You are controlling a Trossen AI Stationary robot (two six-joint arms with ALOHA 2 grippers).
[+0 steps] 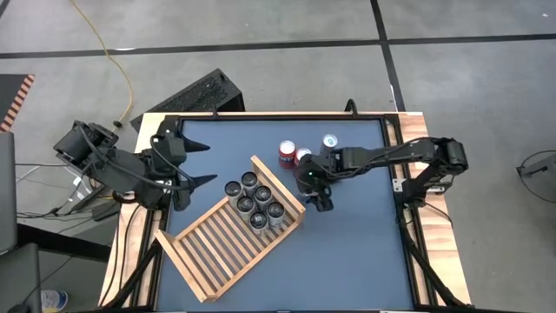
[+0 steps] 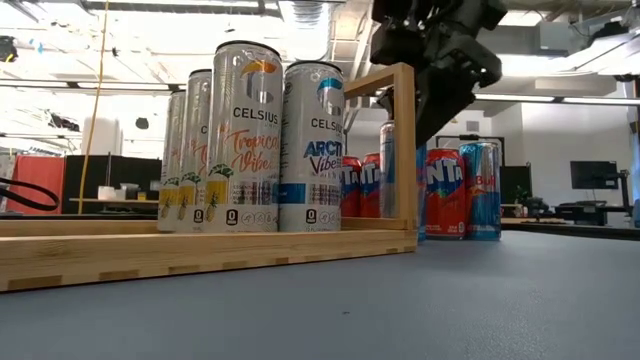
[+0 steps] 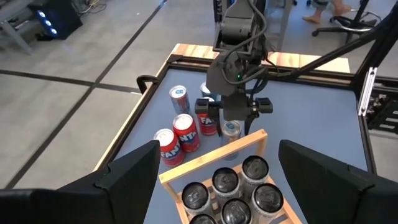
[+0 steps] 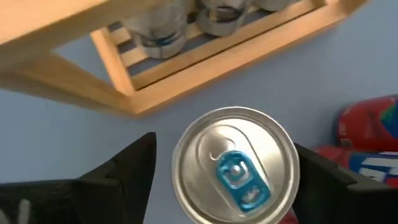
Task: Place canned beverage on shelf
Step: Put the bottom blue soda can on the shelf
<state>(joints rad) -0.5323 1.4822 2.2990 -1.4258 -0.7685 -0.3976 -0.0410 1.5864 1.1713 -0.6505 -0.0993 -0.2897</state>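
The shelf (image 1: 217,248) is a light wooden slatted rack lying flat on the blue table. Several tall cans (image 1: 257,202) stand on end in its far right corner. My right gripper (image 1: 314,187) is open, pointing down over a silver can with a blue tab (image 4: 233,165). That can stands upright on the table just outside the rack's frame (image 3: 231,129). The fingers stand on either side of its top; I see no touch. My left gripper (image 1: 211,163) waits open and empty at the table's left.
Three red cans (image 1: 294,156) and two blue-silver cans (image 1: 330,141) stand on the table around the right gripper. Most of the rack's slats (image 1: 208,252) toward the near left are bare. A black box (image 1: 200,94) lies beyond the table's far left edge.
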